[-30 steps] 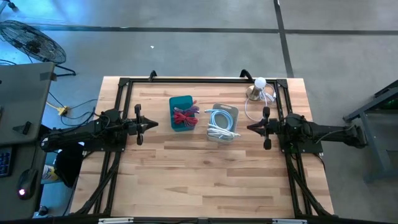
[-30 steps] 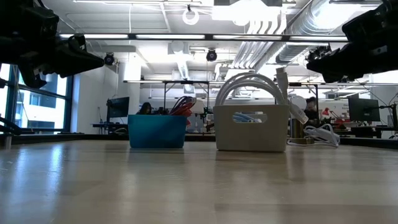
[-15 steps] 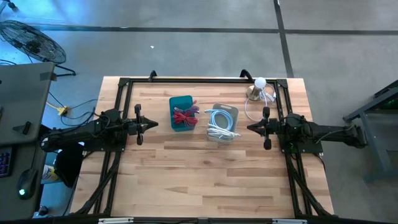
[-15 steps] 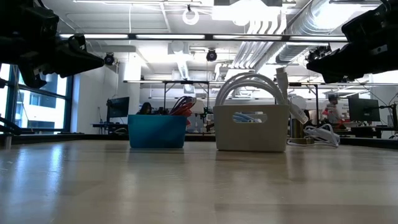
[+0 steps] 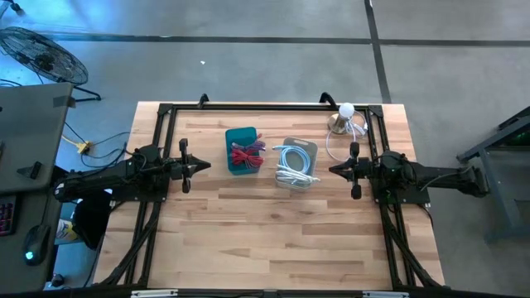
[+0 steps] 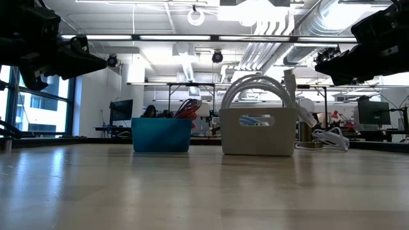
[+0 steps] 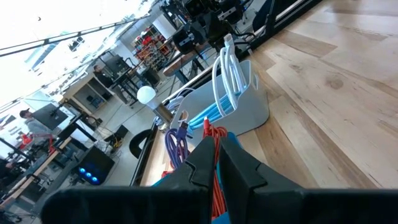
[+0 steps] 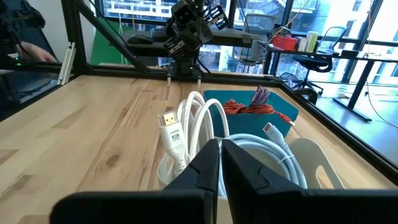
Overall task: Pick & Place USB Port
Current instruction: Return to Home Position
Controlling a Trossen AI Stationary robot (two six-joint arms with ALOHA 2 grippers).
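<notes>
A teal bin (image 5: 241,151) of red and purple cables and a white bin (image 5: 296,163) of white and blue cables stand on the table's far half. My left gripper (image 5: 208,165) hovers left of the teal bin, shut and empty. My right gripper (image 5: 331,170) hovers right of the white bin, shut and empty. In the low view both bins (image 6: 161,134) (image 6: 258,130) rest on their bases, and both grippers are raised above the table. The right wrist view shows a white plug (image 8: 171,129) sticking up from the white bin.
A small lamp with a white bulb (image 5: 344,116) and its white cord stand at the far right corner. A black frame (image 5: 265,106) borders the table. The near half of the wooden table (image 5: 273,240) is bare.
</notes>
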